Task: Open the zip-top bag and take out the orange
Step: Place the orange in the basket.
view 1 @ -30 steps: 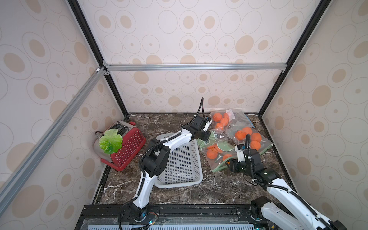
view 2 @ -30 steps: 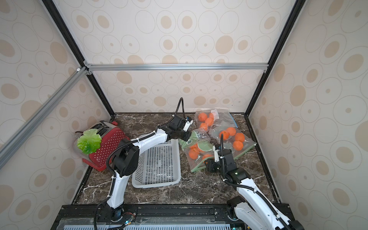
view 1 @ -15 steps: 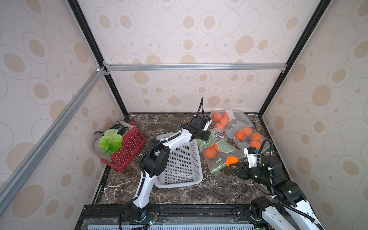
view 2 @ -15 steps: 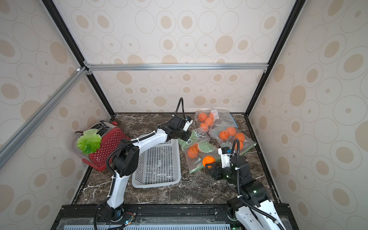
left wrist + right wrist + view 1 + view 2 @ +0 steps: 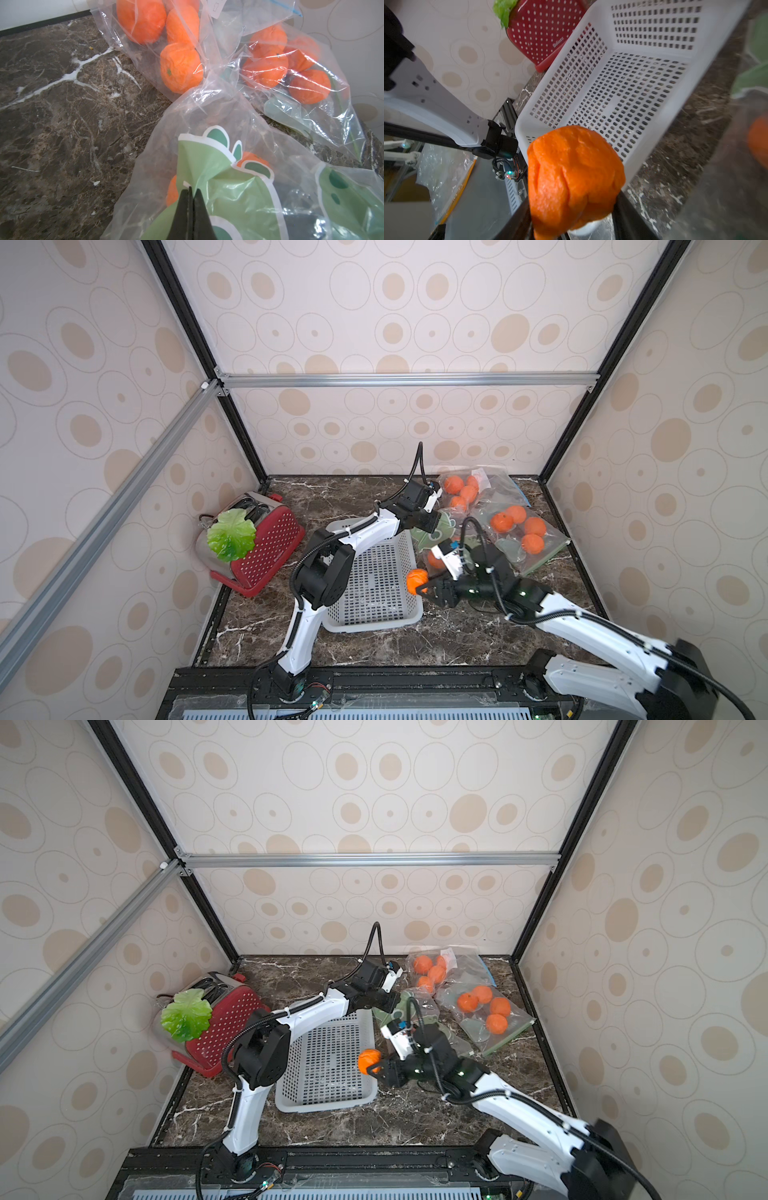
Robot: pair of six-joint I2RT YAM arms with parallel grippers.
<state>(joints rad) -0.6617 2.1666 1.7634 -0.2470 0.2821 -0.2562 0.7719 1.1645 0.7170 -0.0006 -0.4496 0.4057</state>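
The right pincer (image 5: 422,585) is closest to us. It is pinching the orange (image 5: 416,581), with one dark finger (image 5: 629,209) on each side. A moment ago this pincer was down at the bag with the orange only just out. Now it has swung away, and the orange hangs in the air at the right rim of the white basket (image 5: 370,625), above the bench (image 5: 415,649). So I think the taking-out part is done, and what is left is to put the orange down, maybe in the basket.

The orange (image 5: 575,176) is a soft, lumpy ball. It has no real long side. It looks a bit taller than wide where the pincer squeezes it. I cannot see its stem, so I cannot tell which way its top points.

A little farther back lies the bag (image 5: 441,531), partly held up off the bench by the left pincer, with green pictures on it. At least one more orange is inside. The right arm hides part of it, so I cannot tell which way its mouth faces. The left pincer (image 5: 190,198) has not moved. It is pressed together on a fold of the bag.

Farthest back are other bags (image 5: 511,551) full of oranges.
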